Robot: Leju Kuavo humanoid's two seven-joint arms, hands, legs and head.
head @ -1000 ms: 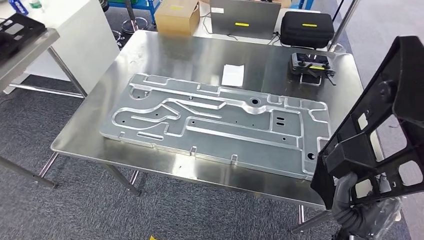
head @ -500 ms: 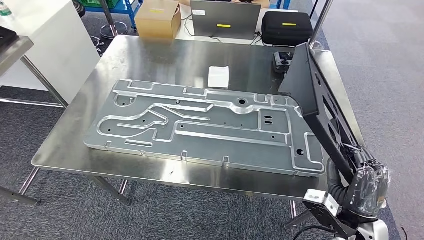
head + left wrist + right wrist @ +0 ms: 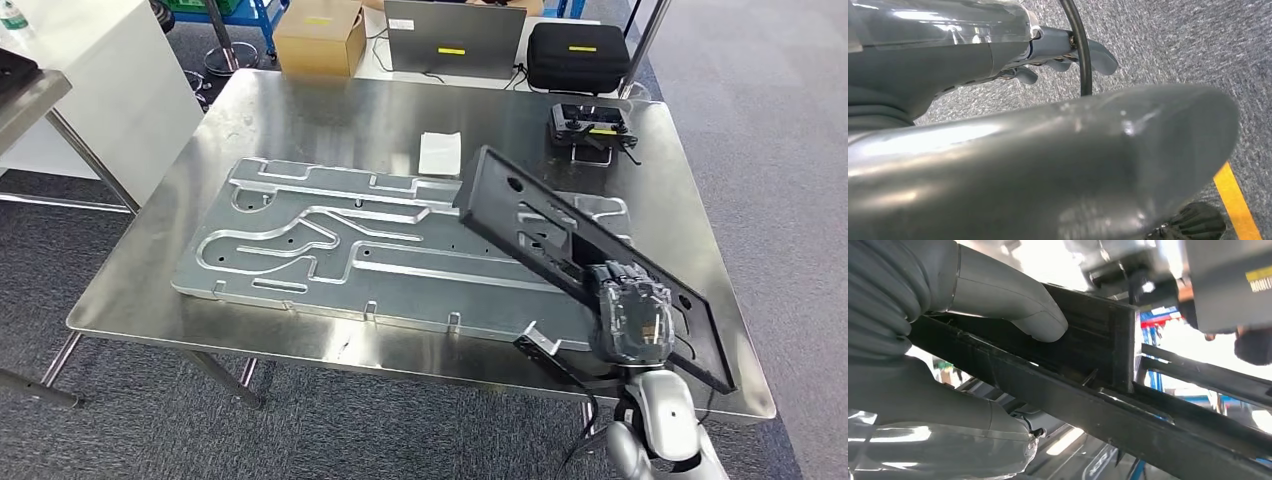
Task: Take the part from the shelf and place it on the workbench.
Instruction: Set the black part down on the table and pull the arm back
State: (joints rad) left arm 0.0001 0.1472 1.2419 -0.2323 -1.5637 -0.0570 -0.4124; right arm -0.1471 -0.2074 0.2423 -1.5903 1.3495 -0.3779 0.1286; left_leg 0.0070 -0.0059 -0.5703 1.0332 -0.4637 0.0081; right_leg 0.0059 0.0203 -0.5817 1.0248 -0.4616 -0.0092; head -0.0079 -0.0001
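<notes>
Right hand (image 3: 628, 318) gripping black frame part (image 3: 560, 240) near its middle, tilted above counter (image 3: 330, 110) for laydown. Left hand (image 3: 1068, 52) hanging, fingers loosely spread, holding nothing.

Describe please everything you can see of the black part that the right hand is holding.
The black part is a long, flat, rectangular frame, matte like plastic, with a raised rim, ribs and cut-out openings. The right hand grips it near its middle. It is tilted, the far end raised above the machined aluminium plate on the steel workbench. Whether its low end touches the bench cannot be told.
</notes>
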